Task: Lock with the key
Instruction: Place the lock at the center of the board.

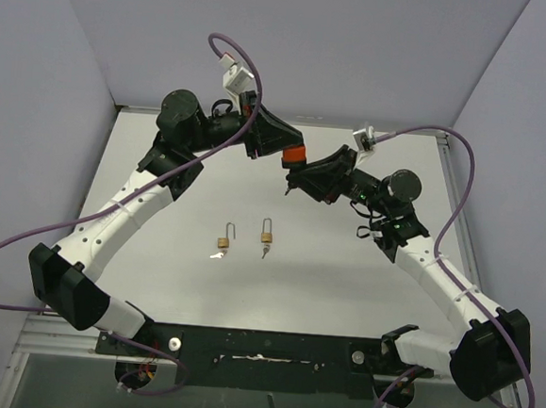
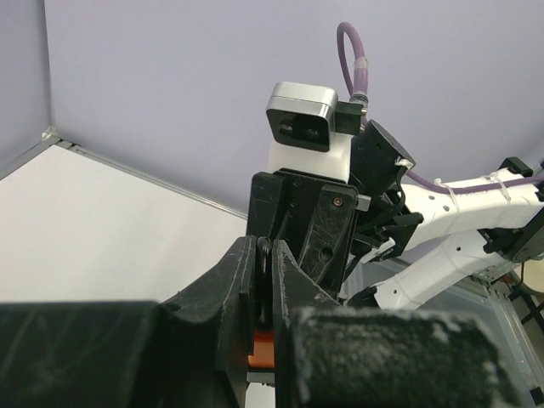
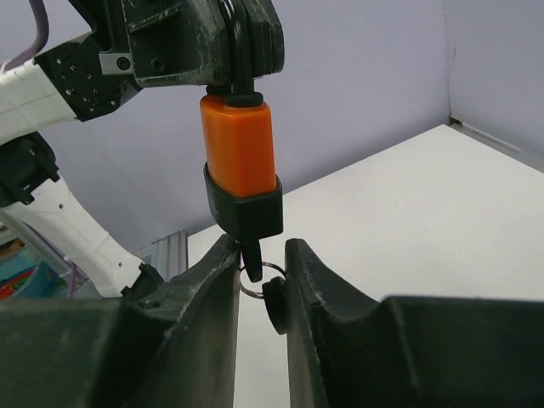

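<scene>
Near edge: both arm bases, nothing of the task there. Mid worktop (image 1: 344,266): a brass padlock (image 1: 223,243) and a second brass padlock (image 1: 267,235) lie side by side, well apart from either arm, so prob. not the ones in play. Further back, lifted off the worktop, the two arms meet tip to tip w/ the orange padlock (image 3: 240,144) in the air btwn them. Left jaws are together, clamped on its shackle (image 3: 231,51); whether the shackle is pushed home is hidden by the jaws. In the right wrist cam the lock body hangs straight down from that grip, black cap at the bottom end, and the key (image 3: 249,255) sticks out of the cap w/ its ring (image 3: 255,287) dangling. Right jaws stand narrowly apart, one each side of the key. The left-hand finger looks to be touching it, there's a gap on the other side, and no pinch is visible yet. Key stem runs along the lock's long axis and points straight into the right jaws, so the right arm is the lower one. My read: next is pinch, then a sideways swing of the gripper about that axis, w/ the left arm as anchor. Risk: gripping ring rather than key head.
</scene>
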Controlling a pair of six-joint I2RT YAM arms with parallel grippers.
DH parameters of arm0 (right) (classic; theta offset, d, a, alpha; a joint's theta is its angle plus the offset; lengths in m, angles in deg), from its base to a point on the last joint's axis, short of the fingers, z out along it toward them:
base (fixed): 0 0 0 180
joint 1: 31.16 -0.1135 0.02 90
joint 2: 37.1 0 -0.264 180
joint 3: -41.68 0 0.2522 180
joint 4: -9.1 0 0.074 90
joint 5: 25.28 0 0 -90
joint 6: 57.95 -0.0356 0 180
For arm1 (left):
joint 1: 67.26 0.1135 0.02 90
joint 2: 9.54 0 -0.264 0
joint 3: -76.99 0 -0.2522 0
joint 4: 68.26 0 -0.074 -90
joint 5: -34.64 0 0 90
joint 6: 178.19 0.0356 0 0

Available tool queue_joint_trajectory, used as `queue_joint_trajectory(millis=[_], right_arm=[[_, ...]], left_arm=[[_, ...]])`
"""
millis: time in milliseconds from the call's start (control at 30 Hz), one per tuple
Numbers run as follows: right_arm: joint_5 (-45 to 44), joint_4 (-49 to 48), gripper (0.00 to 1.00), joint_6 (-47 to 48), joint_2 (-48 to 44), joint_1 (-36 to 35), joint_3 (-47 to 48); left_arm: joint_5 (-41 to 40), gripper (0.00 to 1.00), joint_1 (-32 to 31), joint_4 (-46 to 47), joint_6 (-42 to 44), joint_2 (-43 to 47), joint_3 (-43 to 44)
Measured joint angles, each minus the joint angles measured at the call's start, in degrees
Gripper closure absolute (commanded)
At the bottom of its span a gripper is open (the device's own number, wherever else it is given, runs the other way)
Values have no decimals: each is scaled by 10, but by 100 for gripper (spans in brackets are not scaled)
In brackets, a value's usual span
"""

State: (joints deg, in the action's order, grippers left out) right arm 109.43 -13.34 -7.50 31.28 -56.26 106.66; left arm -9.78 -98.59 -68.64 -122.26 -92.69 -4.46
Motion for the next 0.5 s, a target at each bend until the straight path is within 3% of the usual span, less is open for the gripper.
queue_joint_trajectory(millis=[33,500], right_arm=[[0,-2,100,-1,0,0,0],[7,22,100,16,-2,5,3]], left_arm=[[0,100,0,2,0,0,-1],[19,100,3,31,-17,-36,6]])
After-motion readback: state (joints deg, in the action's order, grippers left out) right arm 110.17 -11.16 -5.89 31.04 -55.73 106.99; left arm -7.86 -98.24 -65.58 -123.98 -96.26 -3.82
